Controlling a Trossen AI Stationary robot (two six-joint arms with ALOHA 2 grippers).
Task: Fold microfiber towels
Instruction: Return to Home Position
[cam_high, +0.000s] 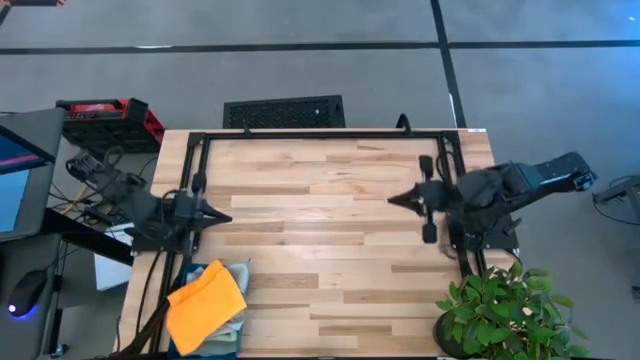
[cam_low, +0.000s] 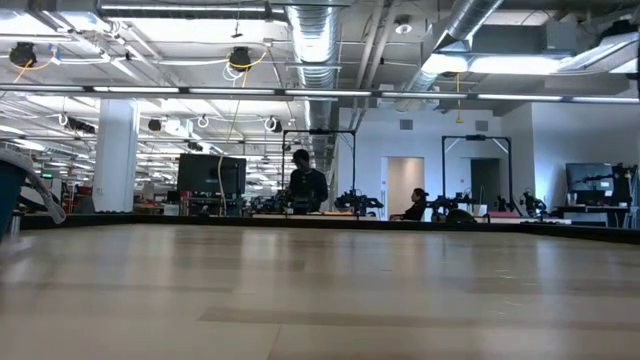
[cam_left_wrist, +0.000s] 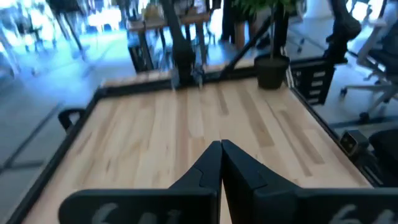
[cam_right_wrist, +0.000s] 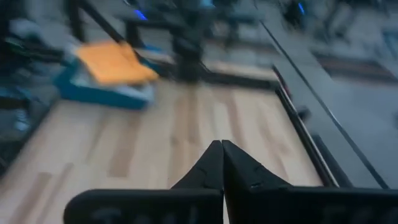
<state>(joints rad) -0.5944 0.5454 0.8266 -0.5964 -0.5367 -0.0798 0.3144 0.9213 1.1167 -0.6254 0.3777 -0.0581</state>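
Orange towel (cam_high: 205, 300) tops the blue bin (cam_right_wrist: 106, 96), near left. Left hand (cam_high: 222, 217) and right hand (cam_high: 395, 199) both clenched empty; I'd say just park home, nothing left to fold.

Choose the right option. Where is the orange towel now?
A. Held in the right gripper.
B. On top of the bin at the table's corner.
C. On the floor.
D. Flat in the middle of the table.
B: the orange towel lies on top of the bin at the table corner by the left arm; the left gripper and the right gripper are both shut, empty, over bare table.
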